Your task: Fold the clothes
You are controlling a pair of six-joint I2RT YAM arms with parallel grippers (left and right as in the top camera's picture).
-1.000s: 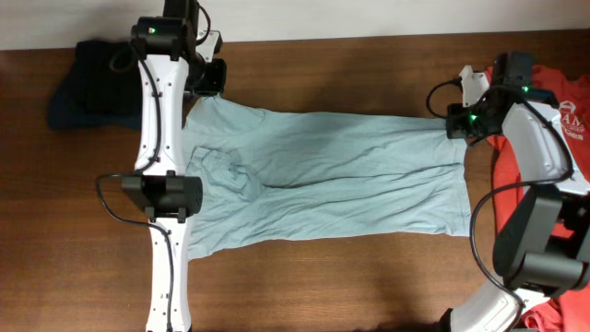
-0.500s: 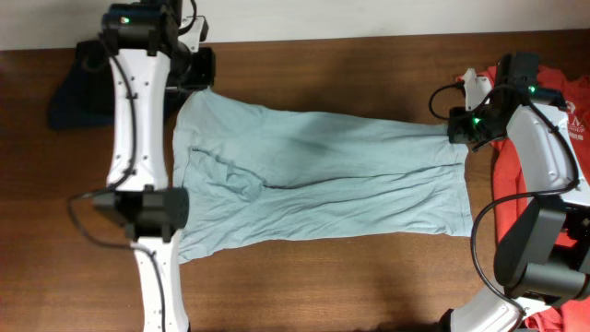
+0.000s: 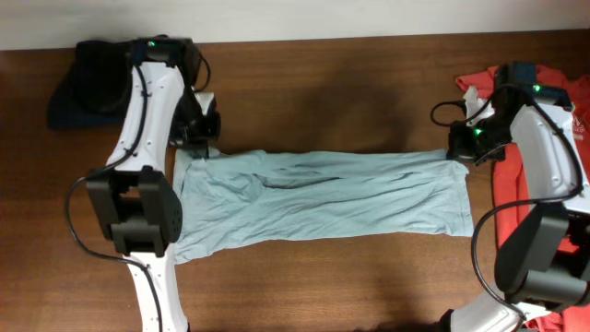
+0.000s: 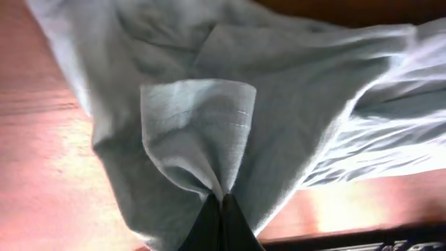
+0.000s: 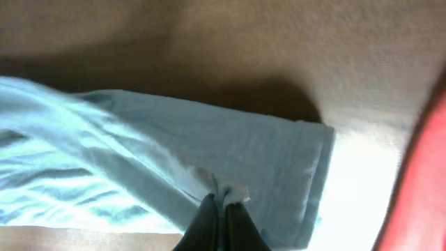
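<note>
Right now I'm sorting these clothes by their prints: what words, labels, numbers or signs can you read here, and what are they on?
No text here can be read.
White print on the coral-red T-shirt: at the overhead view's right edge, too small and blurred to read.
Pale blue-grey T-shirt: plain, no print or label shows in any view.
Dark cloth at the top left: no lettering shows.
</note>
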